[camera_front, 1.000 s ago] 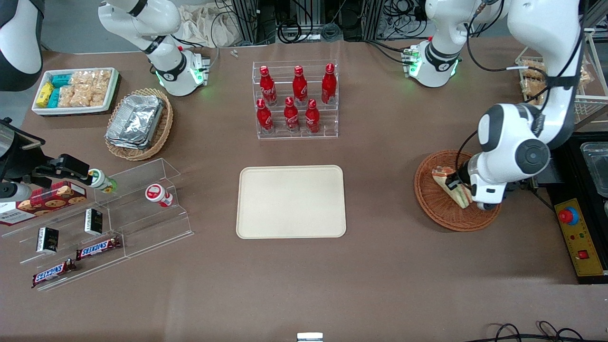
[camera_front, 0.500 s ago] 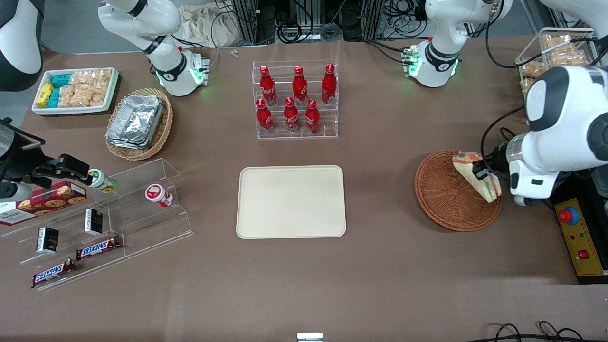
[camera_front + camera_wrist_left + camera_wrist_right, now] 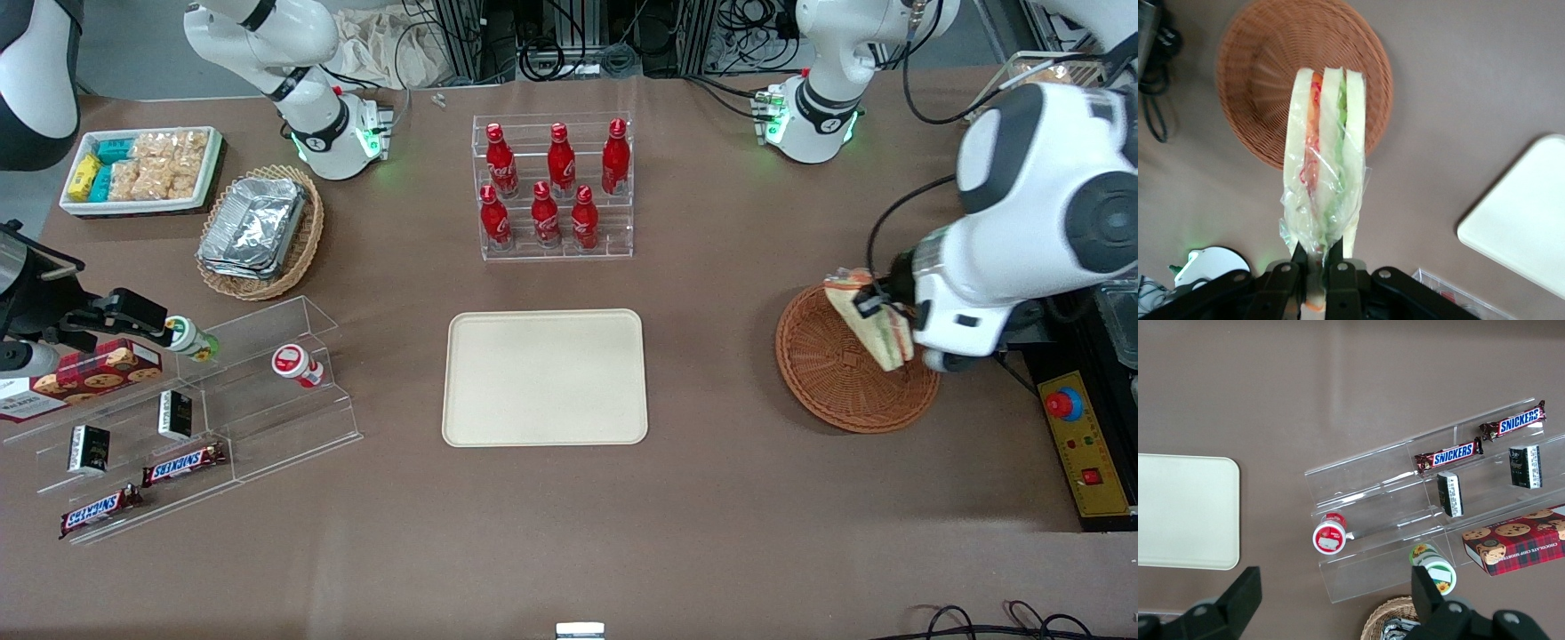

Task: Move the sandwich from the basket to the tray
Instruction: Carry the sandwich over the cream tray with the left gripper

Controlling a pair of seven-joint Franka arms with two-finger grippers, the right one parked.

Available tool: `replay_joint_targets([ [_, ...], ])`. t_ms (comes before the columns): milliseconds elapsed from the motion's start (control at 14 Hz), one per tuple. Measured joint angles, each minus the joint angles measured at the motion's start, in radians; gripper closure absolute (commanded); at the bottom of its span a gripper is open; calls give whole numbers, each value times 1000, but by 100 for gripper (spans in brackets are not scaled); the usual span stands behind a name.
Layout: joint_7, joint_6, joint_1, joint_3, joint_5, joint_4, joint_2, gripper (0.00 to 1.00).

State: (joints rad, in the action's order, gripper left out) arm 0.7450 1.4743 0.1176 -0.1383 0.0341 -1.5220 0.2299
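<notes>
While the gripper point(image 3: 1317, 257) hangs above the basket point(image 3: 831, 391), its two fingers point(image 3: 1298, 257) are pinched tight on one end of the sandwich point(image 3: 869, 320). Clear wrap covers the sandwich point(image 3: 1325, 167), and red, orange and green layers show along its edge. It is up in the air, not touching the basket point(image 3: 1265, 80). Well apart, the tray point(image 3: 544, 377) lies flat on the brown table point(image 3: 711, 498).

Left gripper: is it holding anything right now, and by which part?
Yes. The gripper is shut on the sandwich, pinching one narrow end of the plastic-wrapped wedge. The sandwich hangs above the basket, clear of it.
</notes>
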Motion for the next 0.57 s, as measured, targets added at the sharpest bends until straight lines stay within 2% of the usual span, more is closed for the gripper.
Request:
replay_joint_targets([
  [214,12,3,70,-71,-1,42,56,100],
  [571,15,135,245,-80,-2,102,164,100],
])
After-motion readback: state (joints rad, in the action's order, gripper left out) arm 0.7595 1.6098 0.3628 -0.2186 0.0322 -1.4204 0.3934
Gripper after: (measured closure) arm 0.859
